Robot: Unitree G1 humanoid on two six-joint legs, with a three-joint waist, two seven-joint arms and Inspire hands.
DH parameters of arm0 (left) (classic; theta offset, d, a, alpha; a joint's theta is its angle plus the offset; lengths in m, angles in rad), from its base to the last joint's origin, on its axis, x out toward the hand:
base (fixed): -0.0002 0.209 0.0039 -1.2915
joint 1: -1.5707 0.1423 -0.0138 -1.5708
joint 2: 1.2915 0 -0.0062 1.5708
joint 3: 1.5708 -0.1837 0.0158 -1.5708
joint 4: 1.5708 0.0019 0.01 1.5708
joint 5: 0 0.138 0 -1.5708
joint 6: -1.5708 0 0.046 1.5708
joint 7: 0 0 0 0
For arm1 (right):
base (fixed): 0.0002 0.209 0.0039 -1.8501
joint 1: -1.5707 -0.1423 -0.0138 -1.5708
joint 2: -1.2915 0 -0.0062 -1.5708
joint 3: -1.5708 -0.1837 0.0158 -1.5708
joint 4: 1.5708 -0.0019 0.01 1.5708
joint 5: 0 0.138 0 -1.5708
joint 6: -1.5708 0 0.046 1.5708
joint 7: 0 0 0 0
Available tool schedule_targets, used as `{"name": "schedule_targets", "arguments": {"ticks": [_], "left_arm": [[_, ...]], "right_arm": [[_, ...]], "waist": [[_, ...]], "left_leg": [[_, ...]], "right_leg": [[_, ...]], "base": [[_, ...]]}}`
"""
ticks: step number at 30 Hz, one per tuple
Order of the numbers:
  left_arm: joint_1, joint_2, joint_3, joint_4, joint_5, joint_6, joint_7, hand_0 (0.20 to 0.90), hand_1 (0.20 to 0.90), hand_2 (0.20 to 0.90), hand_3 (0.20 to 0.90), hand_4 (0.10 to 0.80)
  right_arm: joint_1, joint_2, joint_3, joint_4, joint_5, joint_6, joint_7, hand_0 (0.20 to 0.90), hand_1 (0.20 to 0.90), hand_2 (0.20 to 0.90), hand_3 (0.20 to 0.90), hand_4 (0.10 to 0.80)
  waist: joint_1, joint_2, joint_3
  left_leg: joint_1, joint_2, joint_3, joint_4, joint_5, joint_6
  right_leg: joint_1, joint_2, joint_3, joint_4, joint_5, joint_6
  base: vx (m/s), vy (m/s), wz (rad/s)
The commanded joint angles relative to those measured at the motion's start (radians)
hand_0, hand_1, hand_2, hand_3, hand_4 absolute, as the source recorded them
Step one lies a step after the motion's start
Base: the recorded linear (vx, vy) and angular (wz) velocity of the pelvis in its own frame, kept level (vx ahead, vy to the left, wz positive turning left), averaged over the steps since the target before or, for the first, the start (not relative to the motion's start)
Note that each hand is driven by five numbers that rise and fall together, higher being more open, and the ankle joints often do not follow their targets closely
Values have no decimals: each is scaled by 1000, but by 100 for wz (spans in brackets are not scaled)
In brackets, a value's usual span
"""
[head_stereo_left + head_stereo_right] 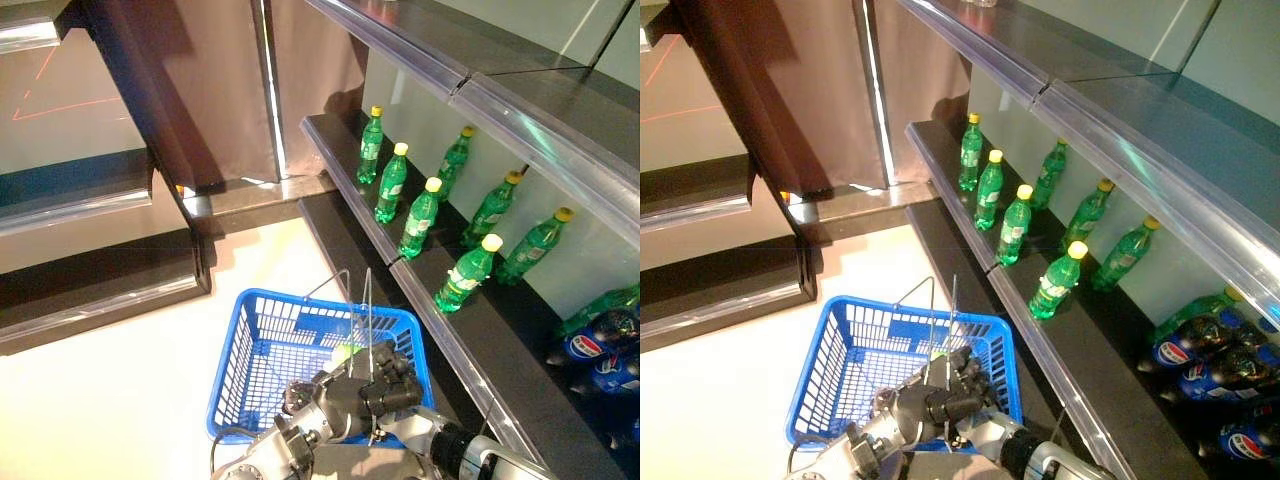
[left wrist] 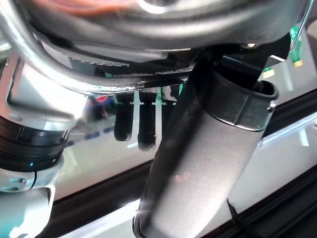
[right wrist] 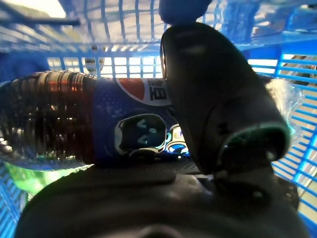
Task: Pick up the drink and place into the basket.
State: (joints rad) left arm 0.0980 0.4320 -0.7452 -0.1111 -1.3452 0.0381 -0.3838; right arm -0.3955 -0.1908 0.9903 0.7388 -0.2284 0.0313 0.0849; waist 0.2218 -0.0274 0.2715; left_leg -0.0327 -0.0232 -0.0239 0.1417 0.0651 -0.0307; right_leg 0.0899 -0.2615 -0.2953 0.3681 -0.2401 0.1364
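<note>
**Cola bottle held inside the basket, release still to come**

Right hand [image 3: 198, 163] sits closest to its wrist camera, thumb and fingers curled round a dark cola bottle [image 3: 74, 124] with a blue label. The bottle lies on its side across the palm, long axis roughly level; which end carries the cap cannot be told, as both ends run out of sight or behind the thumb. Behind and below it is blue plastic lattice, so the drink is already within the blue basket [image 1: 262, 330], with something green under it that looks like another bottle.

From the head views the right hand [image 1: 385, 385] is over the near side of the basket, beside its raised wire handles [image 1: 365, 300]. The left hand [image 1: 305, 400] is close by at the near rim, and its wrist view shows a metal bar across it, probably a basket handle; whether its fingers grip that bar cannot be told.

The step looks like the placing itself. Next, the fingers need to uncurl to let the bottle settle on the basket floor, then the hand must lift clear without catching the handles.

Beyond, on the shelf [image 1: 480, 330], stand green bottles [image 1: 420, 218], with more cola bottles [image 1: 600, 350] further right.
</note>
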Motion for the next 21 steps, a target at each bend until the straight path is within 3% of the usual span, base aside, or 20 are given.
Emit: {"name": "schedule_targets", "arguments": {"ticks": [1,6,7,8,9,10,21], "left_arm": [[-290,-306,-47,-397,-85,-120,-242,300,300,300,200,100],[-308,-313,-53,-399,-91,-122,-223,300,300,300,200,100],[-315,-313,-54,-399,-95,-124,-215,300,300,300,200,100],[-320,-313,-54,-400,-97,-125,-208,300,300,300,200,100],[-322,-314,-52,-401,-99,-124,-205,300,300,300,200,100],[-323,-313,-52,-401,-99,-124,-205,300,300,300,200,100],[-363,-345,-9,-359,-116,-156,-142,300,300,300,200,100]], "right_arm": [[-89,125,68,50,-19,-103,23,300,300,300,200,100],[-95,142,68,87,19,-88,12,321,321,321,225,125],[-99,145,58,104,35,-91,6,505,505,505,439,339],[-103,147,50,122,38,-102,-1,794,794,794,776,676],[-104,147,47,128,41,-105,-7,794,794,794,776,676],[-104,147,46,129,43,-107,-9,900,900,900,900,800],[-88,156,1,115,147,-126,-74,900,900,900,900,800]], "waist": [[29,-7,-44],[34,-8,-37],[36,-10,-37],[37,-11,-38],[38,-12,-38],[38,-12,-38],[21,-34,-67]], "left_leg": [[-46,21,-61,187,-129,-31],[-50,19,-65,183,-126,-29],[-49,19,-66,181,-126,-30],[-50,19,-67,180,-125,-30],[-50,19,-67,180,-125,-29],[-50,20,-67,180,-124,-30],[-5,49,-48,147,-112,-41]], "right_leg": [[-76,-38,29,-156,314,68],[-77,-35,27,-161,316,68],[-76,-35,24,-161,317,68],[-76,-33,23,-162,318,69],[-76,-33,23,-163,318,69],[-76,-33,23,-163,318,69],[-43,-10,32,-186,316,69]], "base": [[-33,-9,6],[-5,-1,1],[0,0,0],[0,0,0],[0,0,0],[0,0,0],[21,0,0]]}}
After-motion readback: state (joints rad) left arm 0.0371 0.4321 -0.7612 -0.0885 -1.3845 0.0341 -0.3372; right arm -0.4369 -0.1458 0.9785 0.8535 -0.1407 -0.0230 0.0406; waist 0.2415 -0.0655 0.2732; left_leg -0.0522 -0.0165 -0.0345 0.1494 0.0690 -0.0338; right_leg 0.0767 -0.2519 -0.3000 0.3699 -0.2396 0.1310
